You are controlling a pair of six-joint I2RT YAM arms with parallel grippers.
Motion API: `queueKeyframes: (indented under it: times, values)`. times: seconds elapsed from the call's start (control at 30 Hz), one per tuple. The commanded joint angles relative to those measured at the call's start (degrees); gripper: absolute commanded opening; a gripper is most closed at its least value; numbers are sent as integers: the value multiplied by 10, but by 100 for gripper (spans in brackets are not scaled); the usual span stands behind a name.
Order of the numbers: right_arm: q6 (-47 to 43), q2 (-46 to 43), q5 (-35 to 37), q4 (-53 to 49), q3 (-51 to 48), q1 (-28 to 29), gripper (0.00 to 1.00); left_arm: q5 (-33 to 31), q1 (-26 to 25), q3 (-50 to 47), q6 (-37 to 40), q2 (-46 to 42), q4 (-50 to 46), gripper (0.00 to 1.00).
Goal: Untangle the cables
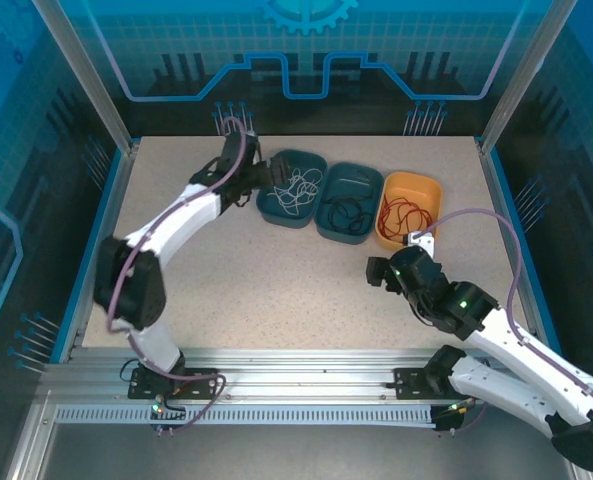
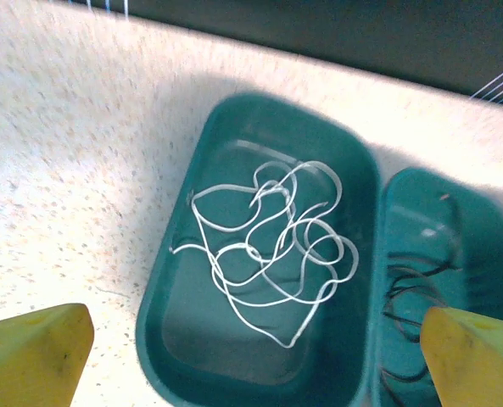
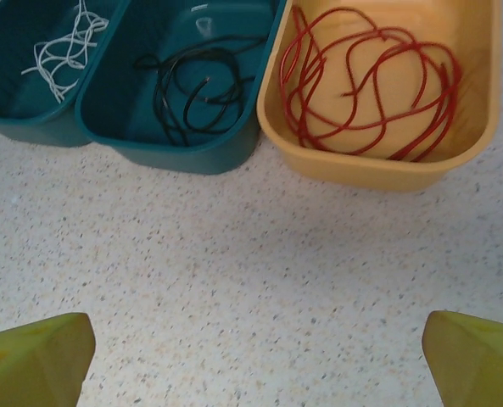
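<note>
Jaws both spread; left arm [image 1: 171, 225] extended over white cable [image 2: 268, 244], right arm [image 1: 496, 338] near red cable [image 3: 371, 85].

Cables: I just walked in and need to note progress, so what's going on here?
The three cables lie apart, one per tray: the white cable in the left teal tray, the black cable in the middle teal tray, the red cable in the orange tray. The left gripper hangs open over the white cable, holding nothing. The right gripper is open above the table before the trays, also empty.
</note>
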Motion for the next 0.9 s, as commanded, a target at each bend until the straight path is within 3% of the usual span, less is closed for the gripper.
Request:
queueKeyframes:
  times: [0.0,0.23,0.43,0.7,0.87]
  values:
    - [-62,-19,43,44,-27,-13,100,-38,-2,-78,6,-73,34,99]
    - [-213,-51,54,198,-97,-53,100,-144,4,-304,16,-242,127,99]
    - [-298,-35,0,321,-146,-141,100,-198,18,-411,47,-297,165,99]
    - [-379,7,-102,446,-185,-252,100,-220,54,-555,121,-344,352,99]
    - [-410,24,-122,532,-220,-288,100,-171,95,-617,204,-335,518,99]
